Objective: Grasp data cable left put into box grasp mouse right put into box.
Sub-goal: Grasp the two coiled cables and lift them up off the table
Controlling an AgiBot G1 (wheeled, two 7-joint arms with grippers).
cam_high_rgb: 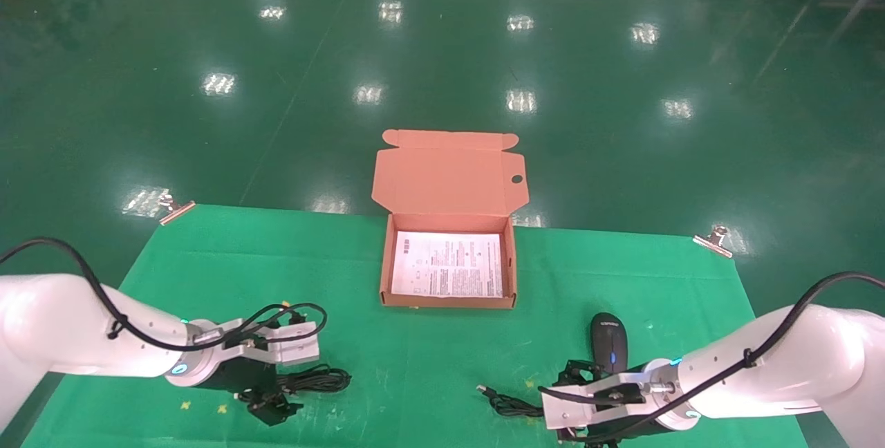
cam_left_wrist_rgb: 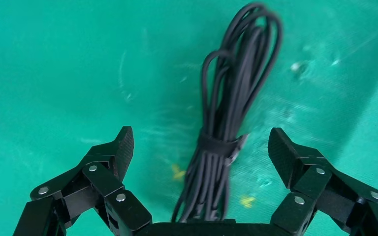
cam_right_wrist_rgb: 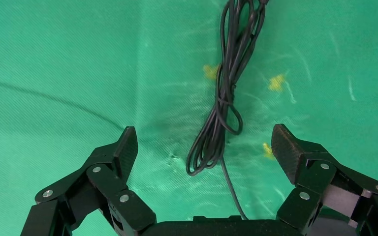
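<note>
Data cable (cam_left_wrist_rgb: 226,128) lies on the green cloth (cam_high_rgb: 429,365) near the table's near-left corner, a long narrow bundle cinched by a strap at its middle. Left gripper (cam_left_wrist_rgb: 200,152) hovers right over it, fingers spread wide, one either side of the strap, not touching it. Nothing lifted yet.

Box (cam_high_rgb: 448,301) sits open at the far centre of the cloth, flap lid standing up behind it, only the white printed sheet (cam_high_rgb: 448,265) inside. Well apart from both grippers.

Mouse (cam_high_rgb: 608,341) rests near-right, just beyond the right gripper (cam_right_wrist_rgb: 204,152). That gripper is spread open too, but it is lined up over the mouse cord (cam_right_wrist_rgb: 224,93), not the mouse body.

Risks, as I judge them:
- Left: closing off the strap could catch only a few strands, so the bundle sags or unravels on the lift and snags the box wall on the drop.
- Right: closing where it is would pinch the cord; the mouse would dangle or drag. It need not shift onto the body first.
- The loose cord and its USB plug (cam_high_rgb: 482,388) could trail outside the box.

Views: head view gives the box, mouse and overall layout but partly hides both sets of fingers behind the wrists. Left wrist view shows the strap centred between the fingers; right wrist view shows the cord's loose coil, mouse body absent.
</note>
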